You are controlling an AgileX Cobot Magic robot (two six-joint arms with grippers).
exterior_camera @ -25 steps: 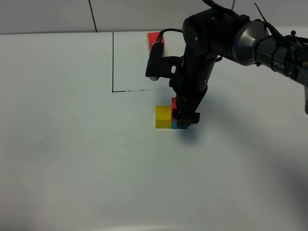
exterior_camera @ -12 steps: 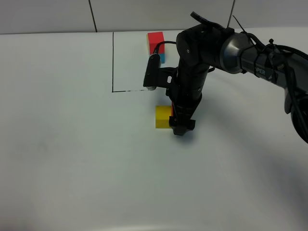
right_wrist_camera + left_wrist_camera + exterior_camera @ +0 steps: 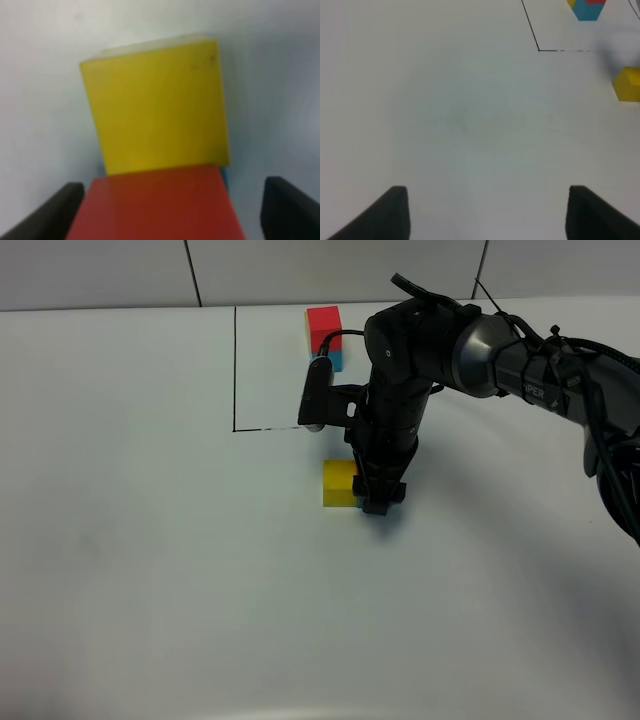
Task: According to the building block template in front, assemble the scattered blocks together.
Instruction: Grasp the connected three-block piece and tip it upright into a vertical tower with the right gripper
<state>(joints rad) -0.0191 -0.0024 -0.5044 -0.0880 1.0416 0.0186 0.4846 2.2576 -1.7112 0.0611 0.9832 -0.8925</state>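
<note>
Yellow cube (image 3: 339,484) sits mid-frame on the desk (image 3: 150,540) beside the right tool (image 3: 377,502), template (image 3: 323,332) upper centre. Left wrist: left tool (image 3: 485,212) open, empty. Right wrist: red cube (image 3: 155,202) between the tool's parted fingers; a nudge could topple it.

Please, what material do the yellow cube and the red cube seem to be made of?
Yellow cube: probably painted wood or hard plastic; flat matte face, no shine, small dark specks near one corner. Red cube: likely the same; even matte colour and straight edges. The blur hides any grain, so I cannot say which.
</note>
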